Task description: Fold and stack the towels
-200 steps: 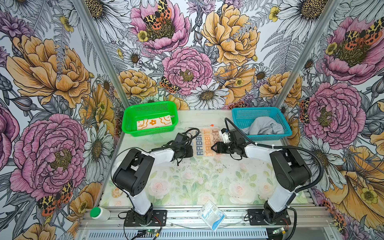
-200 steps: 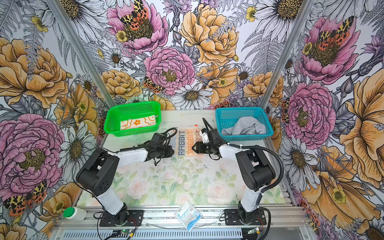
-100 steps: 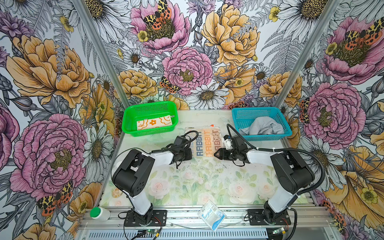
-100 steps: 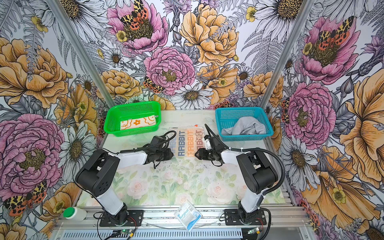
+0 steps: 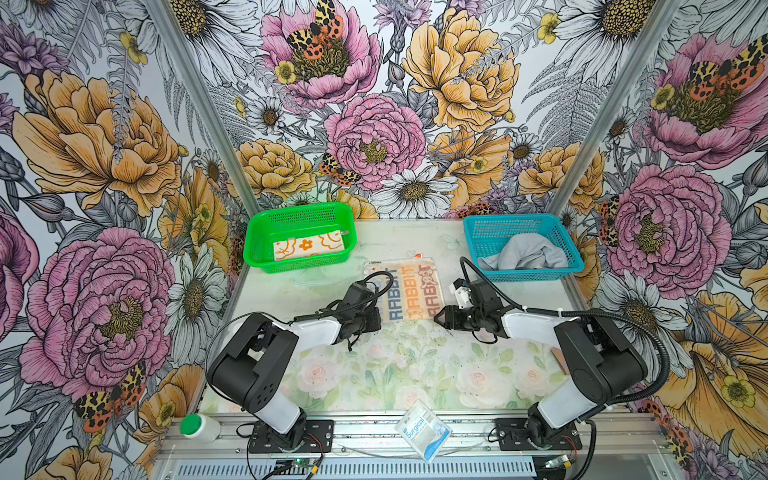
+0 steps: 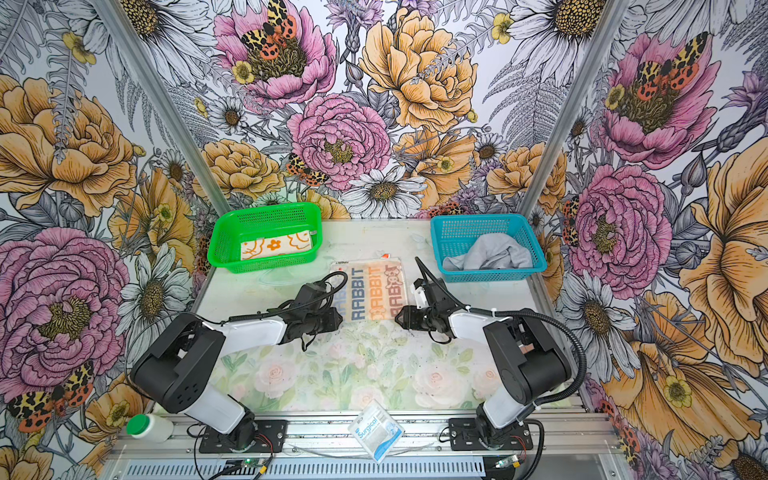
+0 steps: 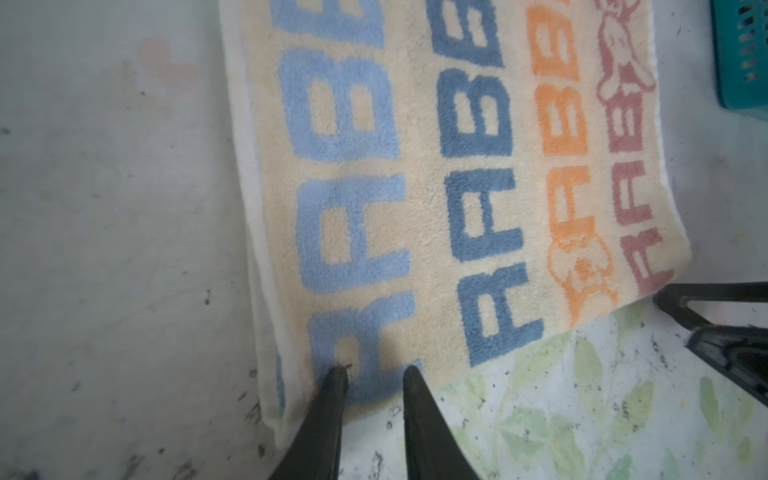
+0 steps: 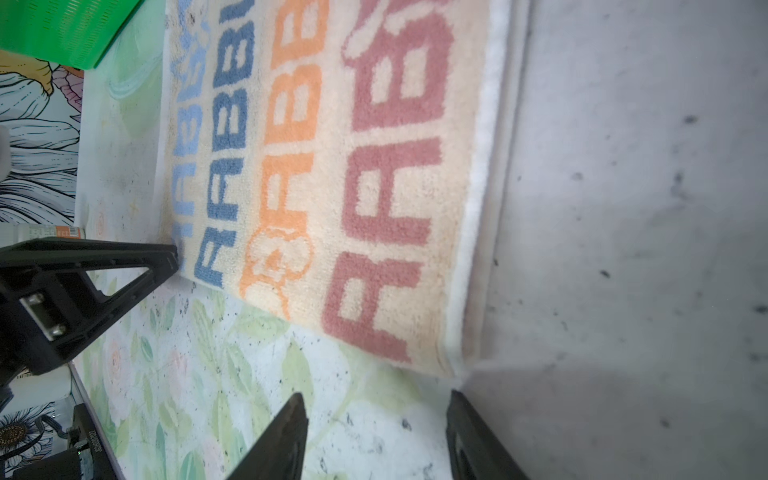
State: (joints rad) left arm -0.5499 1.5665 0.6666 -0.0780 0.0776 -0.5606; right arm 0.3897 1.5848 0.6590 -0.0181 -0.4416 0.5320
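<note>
Towels: 3 in all, flower towel (image 5: 309, 246), grey towel (image 5: 525, 253) and RABBIT towel (image 5: 405, 291); no stack formed yet.
Progress: by the look of it, 1 folded, 1 mid-fold, 1 untouched.
Flower towel: a neat folded strip in the green basket (image 5: 257, 232) at the table's (image 5: 374, 374) far left corner.
Grey towel: crumpled in the blue basket (image 5: 482, 226) at the far right corner.
RABBIT towel: flat between the baskets, toward the far edge. Cream terry with blue, orange and red lettering, its white hems apparently doubled at both sides.
Left gripper (image 7: 374, 372): fingers narrowly apart, tips on the towel's near left corner, nothing clamped.
Right gripper (image 8: 377, 397): fingers wide apart, just short of the near right corner.
</note>
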